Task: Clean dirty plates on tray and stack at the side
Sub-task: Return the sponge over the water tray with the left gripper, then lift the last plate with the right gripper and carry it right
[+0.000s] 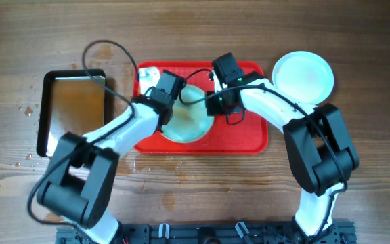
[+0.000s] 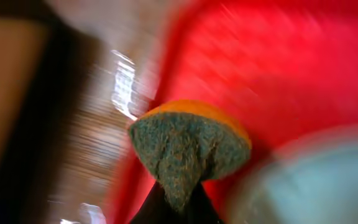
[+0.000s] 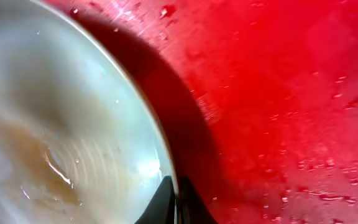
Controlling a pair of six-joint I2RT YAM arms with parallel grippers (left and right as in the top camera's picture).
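Step in hand: scrubbing. The dirty plate (image 1: 185,122) lies on the tray (image 1: 249,139), toward 8 o'clock from tray centre. The right wrist view shows a brown smear (image 3: 36,155) on its face, so I judge it not clean yet.

Right end effector (image 3: 176,200): narrow, pinched on the dirty plate's rim at about its 3 o'clock edge. I read that as a steadying hold.

Left end effector (image 2: 178,198): closed on the sponge (image 2: 188,140), green scour side facing the camera, orange layer behind. That view is blurred. The sponge is over the tray's edge with the dirty plate at 4 o'clock of it, and I can't tell if it touches anything.

A clean plate (image 1: 303,76) sits on the worktop (image 1: 249,27) at 2 o'clock off the tray, so that's the stack spot. I see no third plate. The pan (image 1: 73,112) is at 9 o'clock, apart from the tray.

Next move calls for:
- Put the sponge onto the smear and wipe across the face.
- Keep the right pinch firm so the plate doesn't skid on the wet tray.
- Once the smear is gone, lift by the rim and set it centred on the clean plate at 2 o'clock.

Risk: the rim is thin and wet, so the grip may slip on the lift.
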